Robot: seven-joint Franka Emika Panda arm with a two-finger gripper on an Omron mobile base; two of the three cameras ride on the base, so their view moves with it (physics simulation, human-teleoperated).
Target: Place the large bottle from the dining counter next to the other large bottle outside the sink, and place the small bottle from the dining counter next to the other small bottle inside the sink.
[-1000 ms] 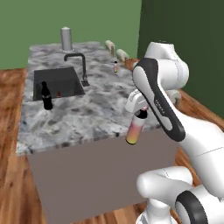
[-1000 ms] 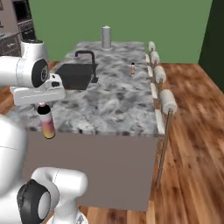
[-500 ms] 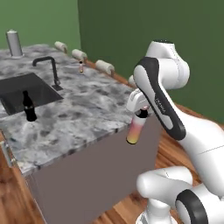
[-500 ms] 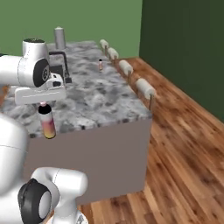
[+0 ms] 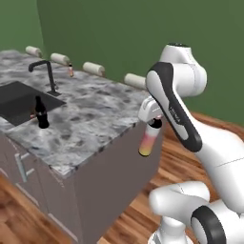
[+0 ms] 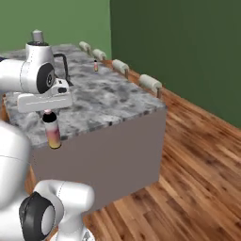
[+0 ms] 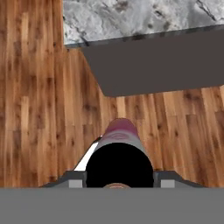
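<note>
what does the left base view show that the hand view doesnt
Left base view alone: the sink with its black faucet, the other large bottle standing on the counter at the sink's edge, the small bottle far back on the dining counter, and the stool tops along the far edge.

Hand view alone: the large bottle's dark cap seen end-on, with wood floor under it.

Both: the gripper shut on the large bottle, off the counter's edge.
</note>
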